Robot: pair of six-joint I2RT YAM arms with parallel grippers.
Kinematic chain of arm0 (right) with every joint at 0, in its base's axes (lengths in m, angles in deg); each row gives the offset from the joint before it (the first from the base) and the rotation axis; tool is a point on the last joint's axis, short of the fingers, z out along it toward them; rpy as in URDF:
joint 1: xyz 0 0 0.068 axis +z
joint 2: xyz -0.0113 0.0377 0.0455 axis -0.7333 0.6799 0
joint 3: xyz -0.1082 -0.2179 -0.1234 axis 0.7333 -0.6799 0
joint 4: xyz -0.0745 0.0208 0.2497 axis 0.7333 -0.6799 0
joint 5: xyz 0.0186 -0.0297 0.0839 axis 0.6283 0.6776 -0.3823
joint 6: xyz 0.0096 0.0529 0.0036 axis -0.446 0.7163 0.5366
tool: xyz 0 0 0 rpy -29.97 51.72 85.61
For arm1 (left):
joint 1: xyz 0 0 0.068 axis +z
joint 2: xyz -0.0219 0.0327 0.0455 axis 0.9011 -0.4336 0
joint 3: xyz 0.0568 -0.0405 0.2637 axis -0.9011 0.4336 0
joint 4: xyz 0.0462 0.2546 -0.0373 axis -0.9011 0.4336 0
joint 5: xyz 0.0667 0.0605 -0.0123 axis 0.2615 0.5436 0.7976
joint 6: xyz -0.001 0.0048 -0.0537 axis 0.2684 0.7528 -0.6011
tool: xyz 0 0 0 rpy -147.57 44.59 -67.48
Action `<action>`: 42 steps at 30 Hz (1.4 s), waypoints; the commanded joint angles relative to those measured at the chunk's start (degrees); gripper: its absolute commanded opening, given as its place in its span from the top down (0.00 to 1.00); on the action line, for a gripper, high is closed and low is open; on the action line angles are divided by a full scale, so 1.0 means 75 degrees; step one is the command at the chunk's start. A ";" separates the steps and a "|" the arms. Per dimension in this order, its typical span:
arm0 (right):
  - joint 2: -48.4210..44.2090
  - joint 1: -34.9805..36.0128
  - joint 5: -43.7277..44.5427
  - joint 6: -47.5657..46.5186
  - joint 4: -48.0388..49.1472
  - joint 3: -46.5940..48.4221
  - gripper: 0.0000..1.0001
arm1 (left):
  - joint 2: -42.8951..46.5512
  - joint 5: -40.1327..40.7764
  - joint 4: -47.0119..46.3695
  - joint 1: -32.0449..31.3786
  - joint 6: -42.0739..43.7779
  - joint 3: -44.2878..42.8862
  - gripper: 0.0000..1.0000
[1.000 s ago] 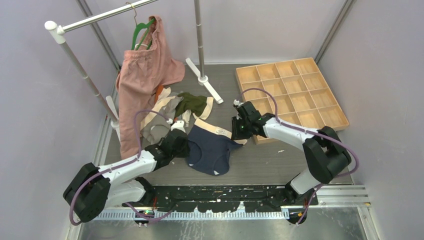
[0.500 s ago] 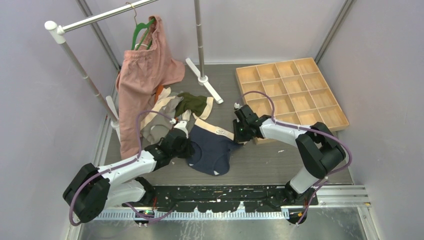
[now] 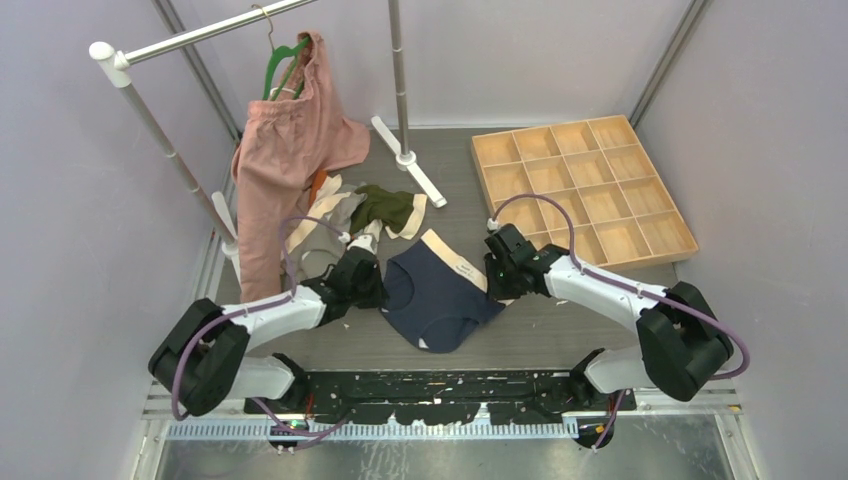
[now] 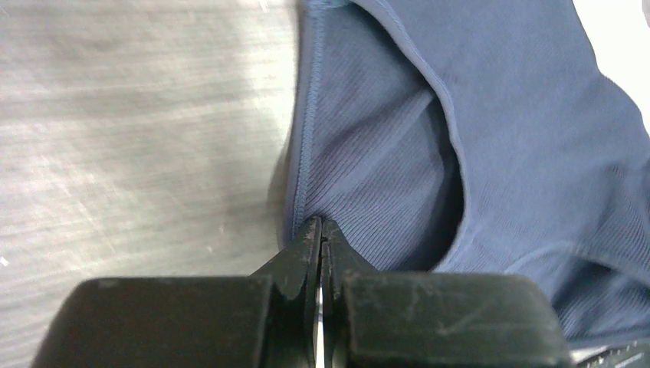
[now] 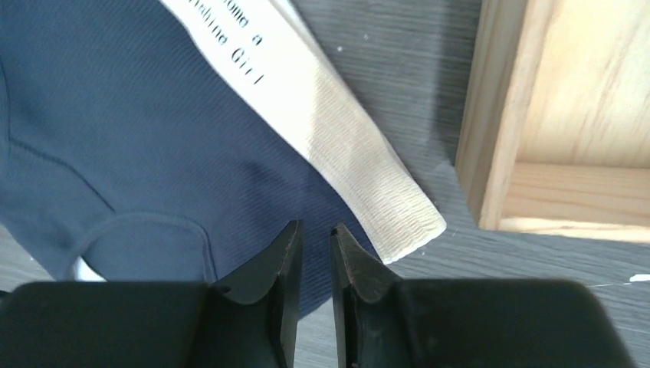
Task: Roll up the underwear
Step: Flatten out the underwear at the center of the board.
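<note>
The navy underwear [image 3: 440, 298] lies spread on the table between my two grippers, its cream waistband [image 3: 455, 260] toward the back right. My left gripper [image 3: 377, 292] is at its left edge; in the left wrist view the gripper [image 4: 320, 224] is shut, pinching the hem of the navy fabric [image 4: 498, 115]. My right gripper [image 3: 497, 288] is at the right edge. In the right wrist view the gripper [image 5: 316, 228] stands narrowly open over the navy fabric [image 5: 138, 115], just left of the waistband's end [image 5: 337, 146], holding nothing.
A pile of other underwear, olive green [image 3: 385, 207] and grey [image 3: 315, 262], lies behind the left gripper. A large pink garment [image 3: 285, 170] hangs from a green hanger [image 3: 285, 60]. The rack's foot [image 3: 410, 165] stands behind. A wooden compartment tray [image 3: 665, 185] sits right, its corner [image 5: 490, 115] beside my right gripper.
The right gripper moved right and toward the near edge, dragging the navy underwear's right side out flat. Its jaws now stand slightly apart. The left gripper stayed at the left edge.
</note>
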 commanded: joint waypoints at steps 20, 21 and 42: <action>-0.1363 0.1021 0.0031 0.0412 0.0965 -0.0262 0.71 | 0.0599 0.0495 0.1249 0.0619 0.1402 -0.2183 0.99; -0.1301 0.1027 -0.0053 0.0409 0.1156 -0.0254 0.71 | 0.0659 0.0368 0.1179 0.0344 0.1381 -0.2124 0.99; 0.0931 0.1002 0.1015 0.1201 0.1243 -0.0408 0.79 | -0.0670 0.1044 0.0262 -0.1312 -0.0100 -0.0630 0.99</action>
